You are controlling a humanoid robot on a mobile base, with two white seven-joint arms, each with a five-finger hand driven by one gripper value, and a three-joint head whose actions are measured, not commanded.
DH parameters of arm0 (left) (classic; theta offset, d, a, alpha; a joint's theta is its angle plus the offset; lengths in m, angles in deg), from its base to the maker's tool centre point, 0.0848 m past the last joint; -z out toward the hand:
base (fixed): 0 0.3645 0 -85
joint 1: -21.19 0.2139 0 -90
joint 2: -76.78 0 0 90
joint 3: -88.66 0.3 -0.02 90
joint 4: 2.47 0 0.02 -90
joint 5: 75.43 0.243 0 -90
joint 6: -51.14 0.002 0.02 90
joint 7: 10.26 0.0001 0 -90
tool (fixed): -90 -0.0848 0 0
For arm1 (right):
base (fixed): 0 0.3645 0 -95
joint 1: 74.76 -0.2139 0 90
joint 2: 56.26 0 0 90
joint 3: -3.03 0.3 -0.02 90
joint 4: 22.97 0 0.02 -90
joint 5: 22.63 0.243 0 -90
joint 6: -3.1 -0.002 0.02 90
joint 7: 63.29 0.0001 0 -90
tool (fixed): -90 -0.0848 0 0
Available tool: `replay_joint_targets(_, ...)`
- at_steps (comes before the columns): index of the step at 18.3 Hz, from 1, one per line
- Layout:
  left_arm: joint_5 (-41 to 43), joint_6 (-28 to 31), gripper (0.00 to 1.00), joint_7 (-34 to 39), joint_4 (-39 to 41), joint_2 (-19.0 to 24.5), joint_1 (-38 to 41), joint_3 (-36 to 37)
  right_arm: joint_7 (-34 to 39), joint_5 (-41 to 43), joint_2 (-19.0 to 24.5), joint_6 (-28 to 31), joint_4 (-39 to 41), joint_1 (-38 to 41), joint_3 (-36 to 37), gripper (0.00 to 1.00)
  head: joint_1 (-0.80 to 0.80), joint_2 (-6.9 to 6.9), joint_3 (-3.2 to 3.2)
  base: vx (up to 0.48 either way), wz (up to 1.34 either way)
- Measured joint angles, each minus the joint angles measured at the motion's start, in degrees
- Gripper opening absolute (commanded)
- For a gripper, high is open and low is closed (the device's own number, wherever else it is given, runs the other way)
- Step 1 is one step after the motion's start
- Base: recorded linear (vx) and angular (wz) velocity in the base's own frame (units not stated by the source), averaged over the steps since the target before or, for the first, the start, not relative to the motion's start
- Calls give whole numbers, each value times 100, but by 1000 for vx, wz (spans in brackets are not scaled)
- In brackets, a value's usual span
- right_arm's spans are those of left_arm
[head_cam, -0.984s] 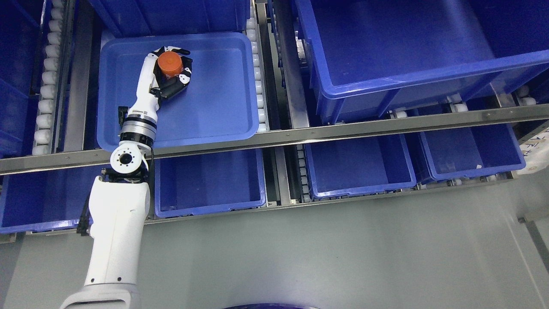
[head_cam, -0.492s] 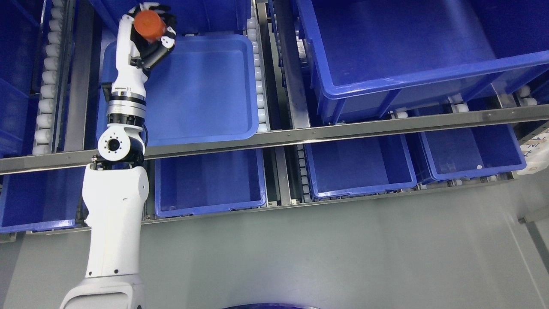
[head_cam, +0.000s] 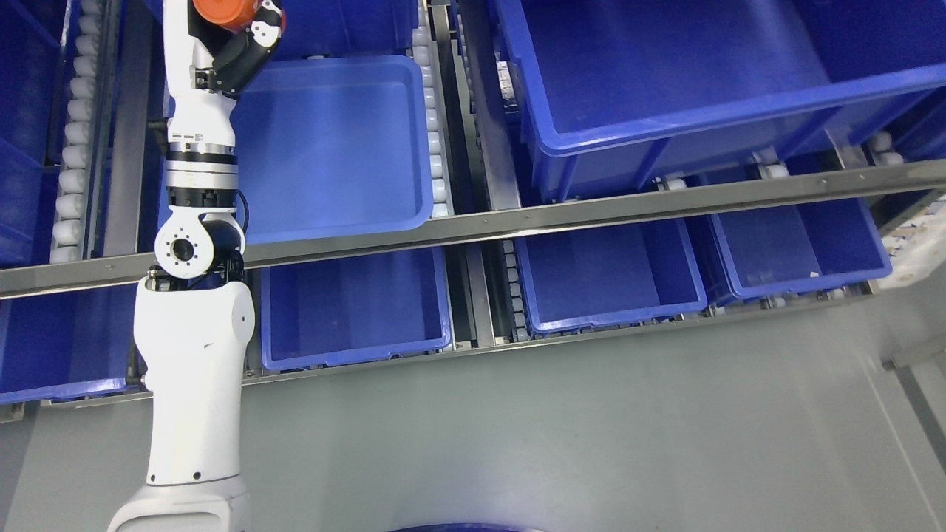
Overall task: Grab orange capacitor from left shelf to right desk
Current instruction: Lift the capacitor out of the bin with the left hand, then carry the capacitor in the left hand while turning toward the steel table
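A: Where is the orange capacitor (head_cam: 222, 12) sitting at this moment?

B: It is sitting inside the left hand (head_cam: 225, 41), right at the top edge of the head view, so only its lower part is showing. The dark fingers (head_cam: 247, 52) are wrapping around it from below and from the right, and the white back of the hand is lying on its left.

A: So the hand is clenching on it?

B: Yes, the hand is gripping the capacitor, which is touching no tray and no shelf surface.

A: And what is lying beneath it?

B: The hand is hanging over the far left corner of the shallow blue tray (head_cam: 355, 148) on the upper level of the shelf. The white forearm (head_cam: 194, 369) is coming up from the bottom edge, crossing the metal front rail (head_cam: 591, 210) of the shelf and running along the tray's left edge.

A: Anything else nearby?

B: A large blue bin (head_cam: 665, 81) is standing to the right on the same level, and smaller blue bins (head_cam: 606, 273) are lining the lower level under the rail. The right arm is showing nowhere.
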Motion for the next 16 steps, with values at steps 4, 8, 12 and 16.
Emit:
replay_joint_targets(4, -30, 215, 2, 38, 313, -10, 84, -45, 0, 0, 0, 1, 0, 1, 0, 100, 0, 0, 0, -177, -257)
replay_joint_targets(8, -47, 343, 2, 41, 538, -16, 128, -131, 0, 0, 0, 2, 0, 2, 0, 100, 0, 0, 0, -201, -327)
replay_joint_targets(12, -54, 360, 2, 13, 683, -20, 142, -170, 0, 0, 0, 4, 0, 2, 0, 100, 0, 0, 0, -138, -455)
replay_joint_targets(16, -57, 367, 2, 2, 788, -23, 139, -165, 0, 0, 0, 28, 0, 2, 0, 100, 0, 0, 0, -80, -614)
